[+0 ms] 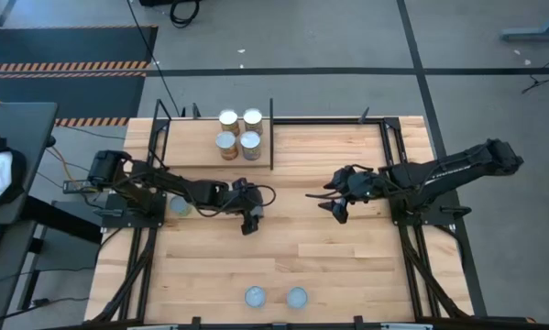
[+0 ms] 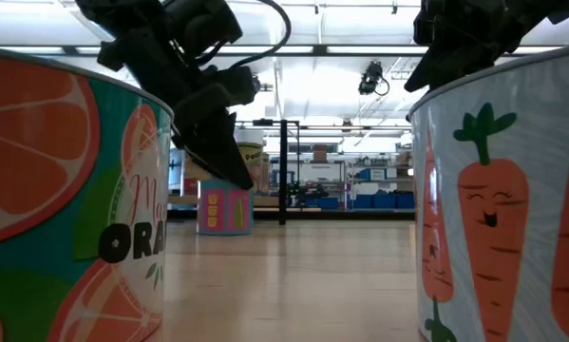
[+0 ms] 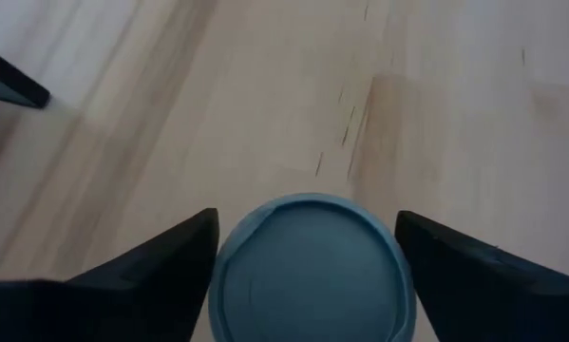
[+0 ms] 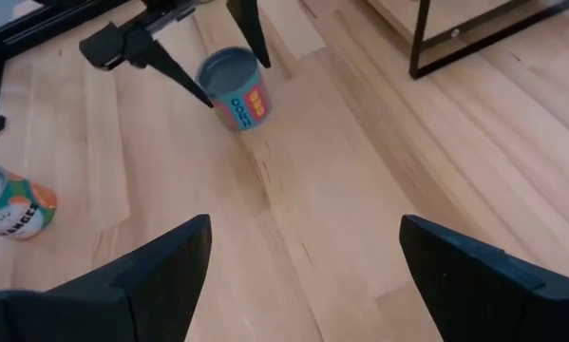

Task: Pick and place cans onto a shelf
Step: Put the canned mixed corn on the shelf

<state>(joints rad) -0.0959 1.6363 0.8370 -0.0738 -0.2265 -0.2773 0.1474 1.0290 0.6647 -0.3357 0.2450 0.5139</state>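
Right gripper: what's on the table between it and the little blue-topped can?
Nothing. The right wrist view shows only bare light-wood tabletop between the right gripper and the small round blue-topped can.

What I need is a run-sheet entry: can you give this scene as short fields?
shelf: holds four cans
left gripper: open, straddling a blue-topped can, not closed on it
right gripper: open, empty, over mid-table
loose cans: one can beside the left arm; two cans at the table edge opposite the shelf

Smooth wooden tabletop (image 1: 292,247), seemingly metal cans (image 1: 238,133)
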